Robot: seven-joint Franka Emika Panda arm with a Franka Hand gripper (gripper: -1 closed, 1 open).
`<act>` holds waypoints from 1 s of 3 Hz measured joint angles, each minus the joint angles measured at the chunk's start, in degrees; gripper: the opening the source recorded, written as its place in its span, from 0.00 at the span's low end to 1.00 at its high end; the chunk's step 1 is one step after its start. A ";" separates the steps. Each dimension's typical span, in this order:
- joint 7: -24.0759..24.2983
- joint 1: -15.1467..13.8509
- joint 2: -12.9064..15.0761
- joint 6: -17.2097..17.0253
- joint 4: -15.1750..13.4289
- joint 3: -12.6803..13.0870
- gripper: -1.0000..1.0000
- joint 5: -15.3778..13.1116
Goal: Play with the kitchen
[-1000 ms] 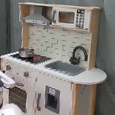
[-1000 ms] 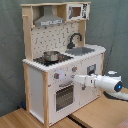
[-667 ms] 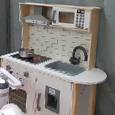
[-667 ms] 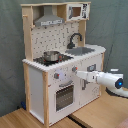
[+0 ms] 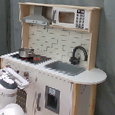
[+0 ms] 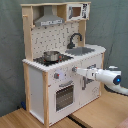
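Second exterior view: gripper (image 6: pixel 76 71) at the kitchen (image 6: pixel 37 80) front panel; finger state unclear

Both exterior views soft, blurry, low detail. Light even, diffuse, no hard glare. Dim grey backdrop; faint shadow under hood (image 5: pixel 37 17) & inside oven window (image 6: pixel 64 96).
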 joint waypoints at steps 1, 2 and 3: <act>0.01 -4.39 0.26 3.45 1.43 0.30 1.00 0.00; 0.02 -8.49 0.28 3.27 6.02 0.30 1.00 0.00; 2.73 -3.65 0.42 1.71 4.66 0.82 1.00 0.90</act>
